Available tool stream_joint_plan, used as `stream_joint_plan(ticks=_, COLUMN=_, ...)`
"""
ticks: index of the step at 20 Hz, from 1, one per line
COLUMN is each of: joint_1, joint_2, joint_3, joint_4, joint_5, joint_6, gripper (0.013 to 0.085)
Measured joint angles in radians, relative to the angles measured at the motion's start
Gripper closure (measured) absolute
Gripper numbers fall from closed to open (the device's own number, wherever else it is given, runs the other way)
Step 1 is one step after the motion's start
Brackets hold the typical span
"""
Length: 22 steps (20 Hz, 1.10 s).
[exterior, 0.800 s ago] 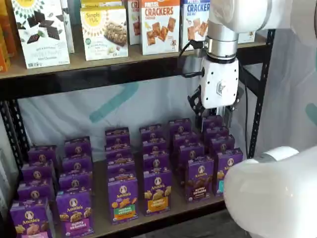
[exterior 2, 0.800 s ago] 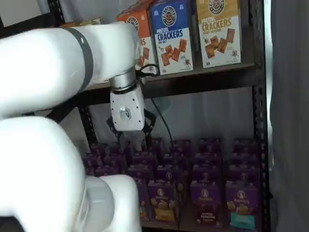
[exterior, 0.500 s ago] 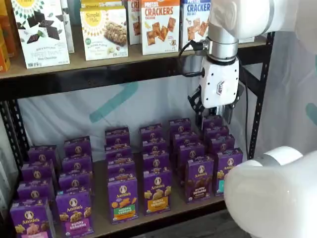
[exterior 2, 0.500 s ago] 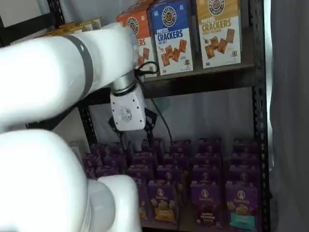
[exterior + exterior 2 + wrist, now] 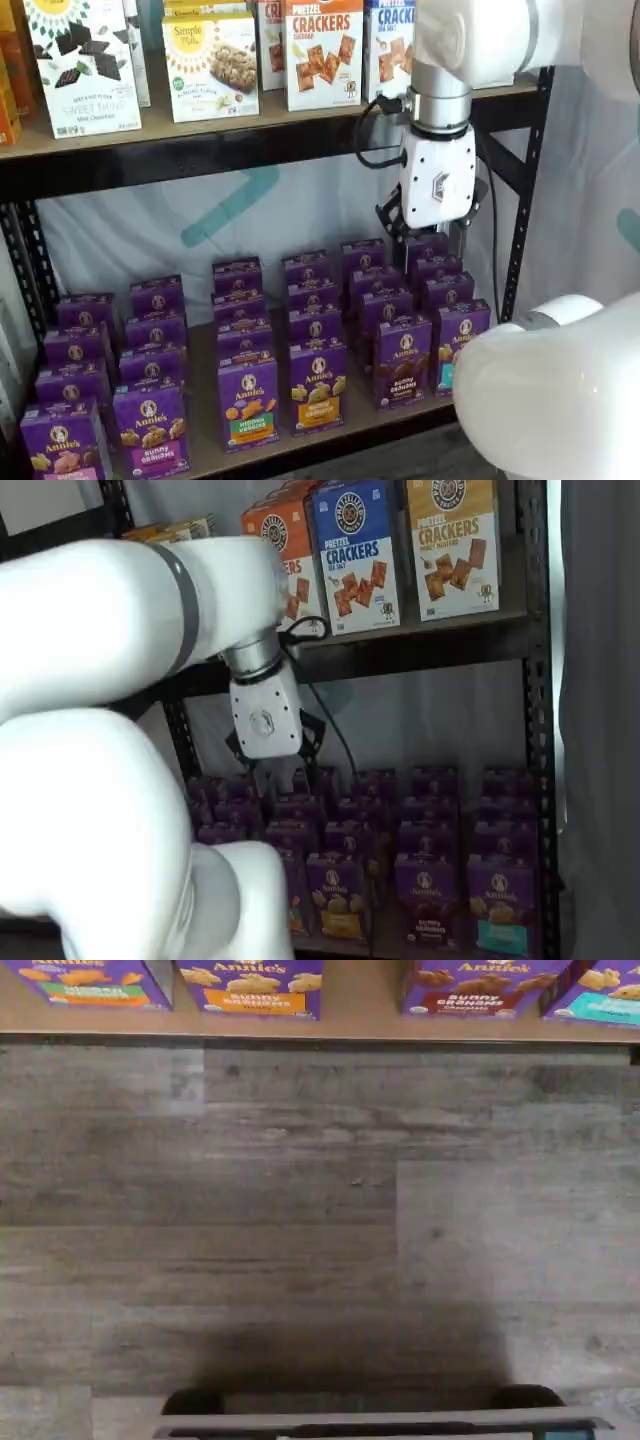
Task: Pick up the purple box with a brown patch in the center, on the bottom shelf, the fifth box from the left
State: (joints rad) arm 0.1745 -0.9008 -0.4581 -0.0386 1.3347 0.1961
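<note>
The purple box with the brown patch [image 5: 403, 360] stands upright in the front row of the bottom shelf [image 5: 362, 415], between an orange-patch carton [image 5: 318, 386] and a teal-patch one [image 5: 458, 342]. It also shows in a shelf view [image 5: 428, 896] and at the edge of the wrist view [image 5: 478, 982]. My gripper [image 5: 430, 238] hangs above the back rows, behind and above that box and clear of it. Its black fingers show a gap with purple cartons seen through it, and it holds nothing. It also shows in a shelf view [image 5: 272, 772].
Several rows of purple Annie's cartons fill the bottom shelf. The upper board [image 5: 200, 125] carries taller cracker boxes [image 5: 322, 50]. A black rack post [image 5: 525, 180] stands right of the gripper. My white arm link [image 5: 550, 400] blocks the lower right. Grey plank floor [image 5: 320, 1220] lies before the shelf.
The gripper has shifted slightly left and a little lower over the back rows. The boxes have not moved.
</note>
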Motion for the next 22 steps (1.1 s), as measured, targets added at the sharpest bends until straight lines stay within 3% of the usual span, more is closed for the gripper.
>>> stream_joint_plan(ticks=6, joint_1=0.01, joint_2=0.046, joint_3=0.058, joint_4=0.007, joint_5=-0.1, joint_6=0.012, gripper=0.013)
stream_joint_plan(ticks=13, joint_1=0.051, joint_2=0.111, joint_3=0.151, joint_4=-0.046, joint_5=-0.277, joint_6=0.085, gripper=0.013)
stream_joint_plan(ticks=16, joint_1=0.055, joint_2=0.168, joint_3=0.168, joint_4=-0.035, joint_5=-0.345, joint_6=0.088, gripper=0.013)
stream_joint_plan(ticks=22, joint_1=0.067, joint_2=0.319, joint_3=0.174, joint_4=-0.112, joint_5=-0.485, joint_6=0.161, gripper=0.013)
